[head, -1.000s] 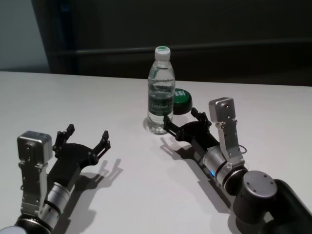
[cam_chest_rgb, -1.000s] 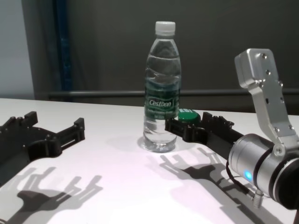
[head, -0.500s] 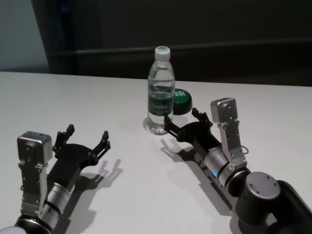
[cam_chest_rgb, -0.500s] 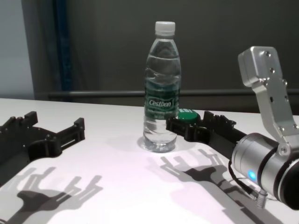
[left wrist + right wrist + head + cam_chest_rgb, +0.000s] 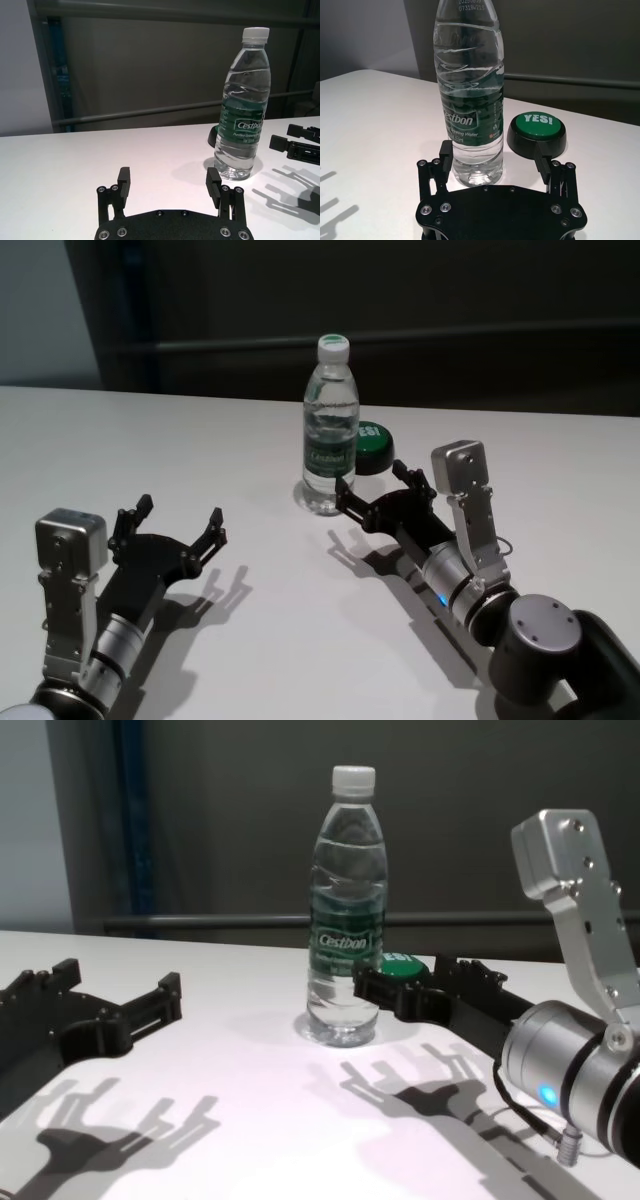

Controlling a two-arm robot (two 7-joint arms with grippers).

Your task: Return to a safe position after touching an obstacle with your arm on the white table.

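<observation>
**While the bottle stands firm, the right arm barely shifts beside it**

Because little on the white worktop (image 5: pixel 200 440) has moved in the last second, the change is easy to miss. The right arm's wrist housing has drifted slightly, lifting and swinging a touch outward, yet its pincer (image 5: pixel 375 495) still lies low with one finger right against the base of the water bottle (image 5: pixel 330 430); from the right wrist view that finger looks touching or a hair off, I cannot say which. The pincer is spread wide, holding nothing, with the bottle standing in line with the gap between the two fingers, nearer the left one.

That bottle stays upright near the middle of the worktop, cap on, not tipped or nudged. Just behind it sits the green button (image 5: pixel 372 445), untouched.

To my eye the retreat has not begun: the arm must move clear without dragging the bottle over.

Over on the other side, the left pincer (image 5: pixel 168 525) rests parked low near the front edge, fingers spread and empty, unchanged
</observation>
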